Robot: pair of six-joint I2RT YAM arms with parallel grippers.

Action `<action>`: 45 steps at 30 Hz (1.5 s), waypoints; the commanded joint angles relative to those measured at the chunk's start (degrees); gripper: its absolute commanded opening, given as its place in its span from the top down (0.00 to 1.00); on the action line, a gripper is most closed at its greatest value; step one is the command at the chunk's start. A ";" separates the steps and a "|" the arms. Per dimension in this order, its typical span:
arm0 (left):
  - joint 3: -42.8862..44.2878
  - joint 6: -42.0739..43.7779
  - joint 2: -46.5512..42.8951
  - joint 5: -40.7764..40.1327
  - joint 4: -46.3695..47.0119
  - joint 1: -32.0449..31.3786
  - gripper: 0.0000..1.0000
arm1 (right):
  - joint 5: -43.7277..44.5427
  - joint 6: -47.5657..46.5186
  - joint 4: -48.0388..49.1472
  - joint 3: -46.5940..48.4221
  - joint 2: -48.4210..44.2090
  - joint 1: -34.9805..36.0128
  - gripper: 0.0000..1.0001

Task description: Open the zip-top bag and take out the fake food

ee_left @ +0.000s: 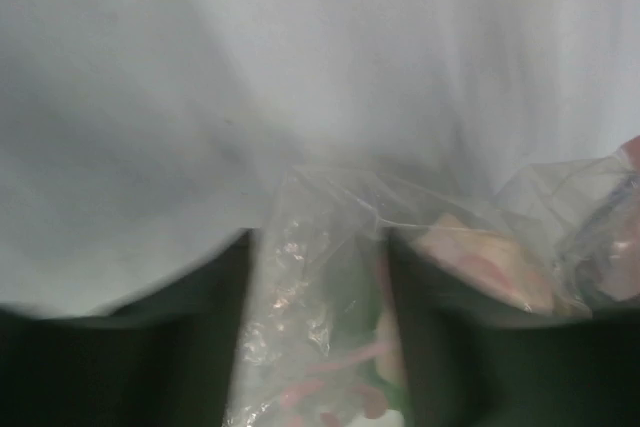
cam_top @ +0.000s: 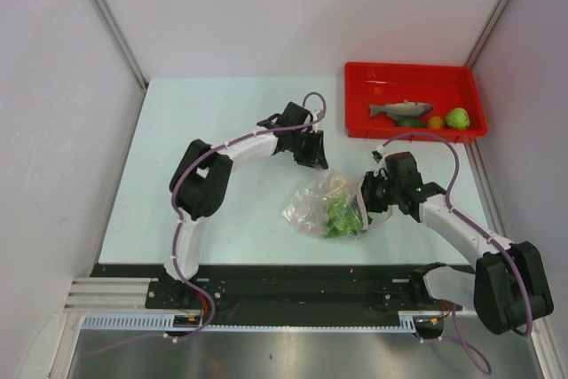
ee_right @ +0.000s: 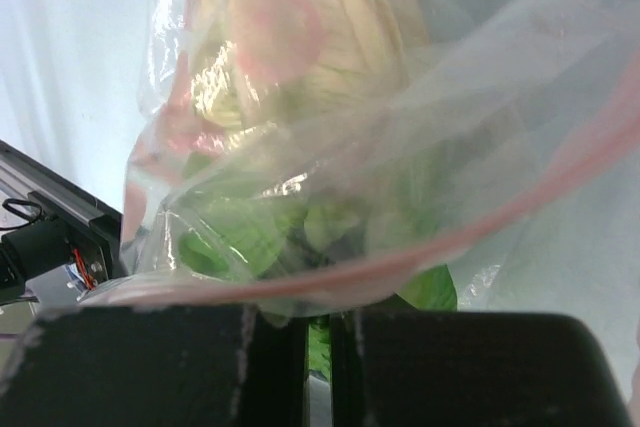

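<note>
The zip-top bag (cam_top: pixel 311 206) lies crumpled at the table's middle. Inside it is one fake cabbage with green leaves (cam_top: pixel 343 217) and a pale stalk end (cam_top: pixel 338 185). My left gripper (cam_top: pixel 313 159) is at the bag's far edge. In the blurred left wrist view, bunched plastic (ee_left: pixel 300 287) fills the gap between its fingers (ee_left: pixel 320 347). My right gripper (cam_top: pixel 367 198) is at the bag's right edge, its jaws nearly closed (ee_right: pixel 318 347) at the pinkish zip strip (ee_right: pixel 420 252). The leafy end (ee_right: pixel 240 232) is just beyond the strip. The grey fish (cam_top: pixel 401 111), orange fruit (cam_top: pixel 435 122) and light green fruit (cam_top: pixel 458 118) lie in the red tray.
The red tray (cam_top: pixel 355 77) stands at the table's far right corner, behind my right arm. White walls close in the table on the left, back and right. A black rail runs along the near edge.
</note>
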 commanded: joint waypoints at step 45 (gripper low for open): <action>-41.77 -4.15 -30.78 -24.46 16.74 11.33 1.00 | 22.18 11.65 -32.72 5.43 -22.75 -23.75 1.00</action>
